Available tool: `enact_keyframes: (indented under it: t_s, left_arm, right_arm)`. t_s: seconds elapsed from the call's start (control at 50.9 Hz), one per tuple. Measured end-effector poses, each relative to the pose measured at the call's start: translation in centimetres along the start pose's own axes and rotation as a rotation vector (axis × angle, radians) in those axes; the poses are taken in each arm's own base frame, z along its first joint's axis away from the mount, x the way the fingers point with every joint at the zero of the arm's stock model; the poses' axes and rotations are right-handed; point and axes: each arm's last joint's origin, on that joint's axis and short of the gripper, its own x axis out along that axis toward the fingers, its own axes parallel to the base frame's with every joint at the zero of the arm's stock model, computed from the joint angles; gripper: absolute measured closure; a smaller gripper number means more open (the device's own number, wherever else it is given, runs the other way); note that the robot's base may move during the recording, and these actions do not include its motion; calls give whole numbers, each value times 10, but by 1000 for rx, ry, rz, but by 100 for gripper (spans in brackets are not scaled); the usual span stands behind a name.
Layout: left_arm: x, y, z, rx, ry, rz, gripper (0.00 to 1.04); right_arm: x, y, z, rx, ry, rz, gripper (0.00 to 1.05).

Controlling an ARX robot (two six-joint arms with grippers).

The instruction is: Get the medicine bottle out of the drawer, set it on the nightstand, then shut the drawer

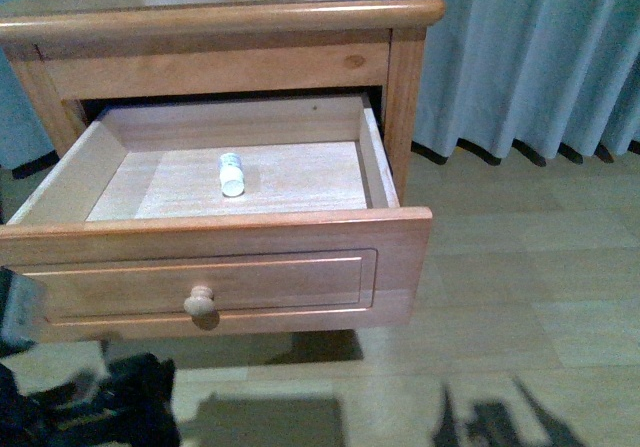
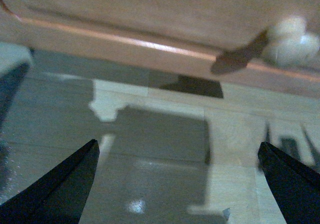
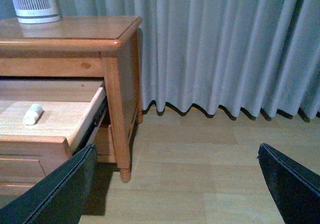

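Curtain behind, wood floor. Drawer open; bottle on its side mid-drawer, clear of walls. L claw, R claw both spread, empty. Come in fr above, pinch across body, lift straight.

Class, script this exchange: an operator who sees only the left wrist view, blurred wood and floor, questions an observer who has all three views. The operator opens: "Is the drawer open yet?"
Observer: Yes. In the front view the drawer is pulled well out and its pale inside shows.
Operator: Where is the bottle?
Observer: The medicine bottle lies on its side on the drawer floor, near the middle, touching no wall.
Operator: Is the right arm on it?
Observer: No. The right gripper is open and empty, off to the side of the nightstand, with bare floor between its fingers.
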Motion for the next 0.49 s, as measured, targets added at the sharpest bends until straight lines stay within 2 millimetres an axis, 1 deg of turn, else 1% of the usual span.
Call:
enact_keyframes:
  t_s: [0.079, 0.118, 0.137, 0.177, 0.196, 0.216, 0.236, 0.255, 0.314, 0.334, 0.393, 0.412, 0.452, 0.491]
  left_arm:
    - [-11, 4, 24, -4, -30, -22, 7]
    - [-21, 7, 42, 3, -58, -40, 7]
    - [-24, 7, 46, 6, -66, -46, 7]
    - [-36, 9, 65, 15, -105, -62, 7]
    - [-42, 9, 75, 16, -126, -68, 7]
    - [-53, 10, 91, 20, -162, -80, 7]
    - [-61, 10, 101, 23, -187, -92, 7]
    - [-74, 10, 117, 25, -227, -103, 7]
    - [-98, 9, 139, 39, -294, -107, 7]
    - [-108, 8, 146, 64, -351, -87, 9]
    - [-138, 5, 157, 138, -513, 13, 19]
    - [-143, 4, 157, 148, -528, 24, 21]
    - [-161, 3, 156, 178, -562, 53, 28]
    - [-176, 2, 151, 201, -578, 66, 35]
  right_arm:
    - [0, 0, 0, 0, 0, 0, 7]
    - [0, 0, 0, 0, 0, 0, 7]
    - [0, 0, 0, 0, 0, 0, 7]
    - [0, 0, 0, 0, 0, 0, 7]
    - [0, 0, 0, 0, 0, 0, 7]
    - [0, 0, 0, 0, 0, 0, 7]
    - [0, 0, 0, 0, 0, 0, 7]
    - [0, 0, 0, 0, 0, 0, 7]
    - [0, 0, 0, 0, 0, 0, 7]
    - [0, 0, 0, 0, 0, 0, 7]
    - [0, 0, 0, 0, 0, 0, 7]
    - [0, 0, 0, 0, 0, 0, 7]
    - [0, 0, 0, 0, 0, 0, 7]
    - [0, 0, 0, 0, 0, 0, 7]
